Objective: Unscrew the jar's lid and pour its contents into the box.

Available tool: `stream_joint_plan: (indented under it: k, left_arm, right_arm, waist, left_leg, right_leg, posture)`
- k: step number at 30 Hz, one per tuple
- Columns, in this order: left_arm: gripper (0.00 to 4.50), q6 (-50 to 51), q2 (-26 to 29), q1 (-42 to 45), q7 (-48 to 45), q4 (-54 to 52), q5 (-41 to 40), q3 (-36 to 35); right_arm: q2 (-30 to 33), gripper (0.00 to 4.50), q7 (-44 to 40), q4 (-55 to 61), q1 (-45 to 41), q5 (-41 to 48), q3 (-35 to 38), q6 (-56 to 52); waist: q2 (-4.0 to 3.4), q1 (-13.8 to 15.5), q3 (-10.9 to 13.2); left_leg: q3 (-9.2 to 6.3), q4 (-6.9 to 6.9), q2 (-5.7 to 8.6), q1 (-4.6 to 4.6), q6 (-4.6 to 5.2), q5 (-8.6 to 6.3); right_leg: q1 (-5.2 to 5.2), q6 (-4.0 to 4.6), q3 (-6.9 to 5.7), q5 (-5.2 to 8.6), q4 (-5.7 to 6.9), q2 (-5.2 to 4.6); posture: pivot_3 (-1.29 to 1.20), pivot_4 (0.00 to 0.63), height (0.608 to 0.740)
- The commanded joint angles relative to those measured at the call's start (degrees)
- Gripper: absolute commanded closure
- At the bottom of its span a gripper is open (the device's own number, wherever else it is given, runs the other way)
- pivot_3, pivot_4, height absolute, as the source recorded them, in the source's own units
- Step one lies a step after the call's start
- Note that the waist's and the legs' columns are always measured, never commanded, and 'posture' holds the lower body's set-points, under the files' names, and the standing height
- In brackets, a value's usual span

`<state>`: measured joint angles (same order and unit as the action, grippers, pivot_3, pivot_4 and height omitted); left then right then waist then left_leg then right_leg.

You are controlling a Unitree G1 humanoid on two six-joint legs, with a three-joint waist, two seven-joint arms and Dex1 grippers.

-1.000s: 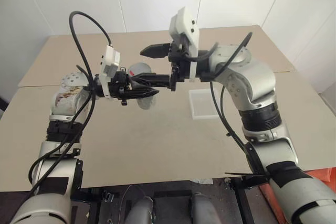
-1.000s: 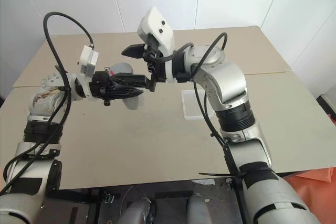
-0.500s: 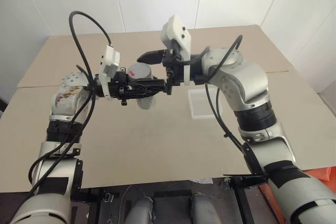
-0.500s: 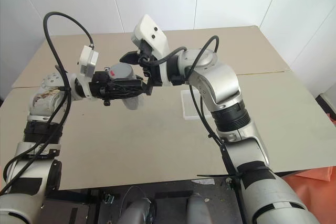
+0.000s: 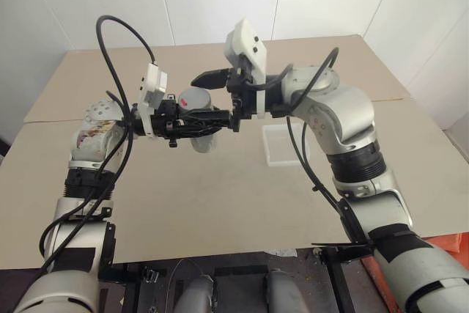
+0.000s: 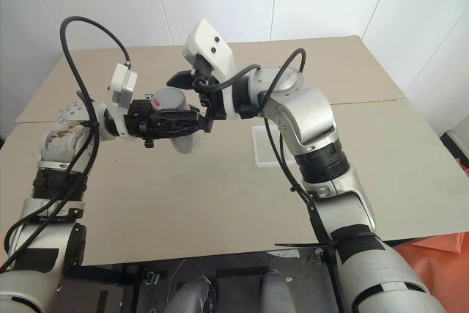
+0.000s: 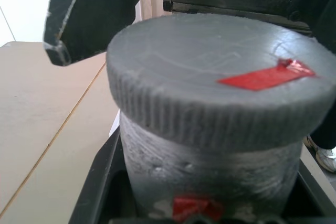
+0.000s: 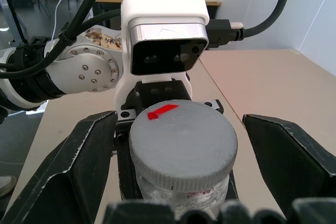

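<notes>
Jar held up above the table

The left gripper (image 5: 209, 117) is clamped on the jar (image 8: 181, 184); the right gripper (image 8: 181, 145) stands apart around the lid (image 8: 182, 140).

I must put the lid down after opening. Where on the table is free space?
The table is bare along its near edge and across its left half. Free space also lies behind the box. It is crowded above the middle, where both hands meet at the jar.
</notes>
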<state>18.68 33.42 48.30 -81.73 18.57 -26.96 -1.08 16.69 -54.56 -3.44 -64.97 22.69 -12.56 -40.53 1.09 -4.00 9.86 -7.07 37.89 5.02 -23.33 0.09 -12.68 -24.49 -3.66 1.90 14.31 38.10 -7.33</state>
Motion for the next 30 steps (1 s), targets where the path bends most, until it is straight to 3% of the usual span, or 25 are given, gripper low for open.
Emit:
stream_joint_plan:
  k: [1,5,9,12,19,30]
  left_arm:
    - [2.54,-0.72,0.78,0.62,-0.03,-1.74,-0.16,-0.58]
    - [2.54,-0.64,0.80,0.52,0.01,-1.89,-0.20,-0.59]
    - [2.54,-0.56,0.80,0.48,0.05,-1.93,-0.20,-0.55]
    - [2.54,-0.52,0.83,0.43,0.10,-1.96,-0.22,-0.51]
    - [2.54,0.04,1.05,-1.01,-0.47,-2.73,-0.40,-0.08]
    - [2.54,-0.09,0.98,-7.39,-0.30,-7.39,-0.65,1.54]
  right_arm:
    - [-0.18,0.03,-0.06,0.91,-2.33,0.17,1.29,1.32]
    - [-0.28,0.03,-0.02,0.71,-2.40,0.16,1.31,1.37]
    - [-0.36,0.84,0.43,0.57,-2.40,-0.02,1.39,1.45]
    - [-0.25,1.71,0.44,0.70,-2.37,-0.09,1.57,1.75]
    - [0.60,1.71,0.06,-0.34,-3.31,-0.10,2.58,2.22]
    - [3.70,1.71,-4.36,-4.91,-8.31,8.70,9.32,-5.81]
  waist:
    - [0.00,0.00,0.00]
    - [0.00,0.00,0.00]
    - [0.00,0.00,0.00]
    - [0.00,0.00,0.00]
    - [0.00,-0.03,0.00]
    - [0.00,0.19,0.00]
  left_leg:
    - [0.00,0.00,0.00,0.00,0.00,0.00]
    - [0.00,0.00,0.00,0.00,0.00,0.00]
    - [0.00,0.00,0.00,0.00,0.00,0.00]
    - [0.00,0.00,0.00,0.00,0.00,0.00]
    - [0.00,0.00,0.00,0.00,0.00,0.00]
    - [-0.01,0.00,-0.03,0.00,0.01,-0.01]
  right_leg:
    - [0.00,0.00,0.00,0.00,0.00,0.00]
    - [0.00,0.00,0.00,0.00,0.00,0.00]
    - [0.00,0.00,0.00,0.00,0.00,0.00]
    - [0.00,0.00,0.00,0.00,0.00,0.00]
    - [0.00,0.00,0.00,0.00,0.00,0.00]
    - [0.00,0.00,0.02,0.00,-0.02,-0.02]
  posture:
    - [0.00,0.150,0.740]
    - [0.00,0.150,0.740]
    - [0.00,0.150,0.740]
    - [0.00,0.150,0.740]
    - [0.00,0.150,0.740]
    - [0.00,0.150,0.740]
